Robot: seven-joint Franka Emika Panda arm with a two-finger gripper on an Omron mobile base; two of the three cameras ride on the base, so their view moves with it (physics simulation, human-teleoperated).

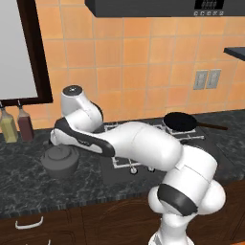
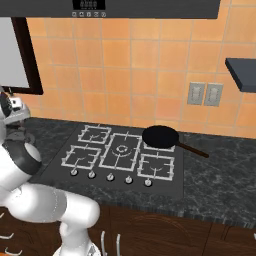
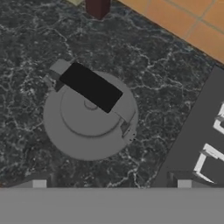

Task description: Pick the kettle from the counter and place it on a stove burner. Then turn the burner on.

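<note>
Hand view: kettle (image 3: 89, 122) on marbled counter (image 3: 166, 100)

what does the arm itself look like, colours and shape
The arm is glossy white with rounded, bulbous segments and dark grey-black bands at the joints. One joint ends in a flat dark round cap with a grey rim. In the hand view the fingers show as two small light-grey square tips. No cables are visible.

Your arm (image 1: 143, 148): glossy white rounded shells, dark grey-black joint bands, a dark-capped round end at its wrist.
</note>
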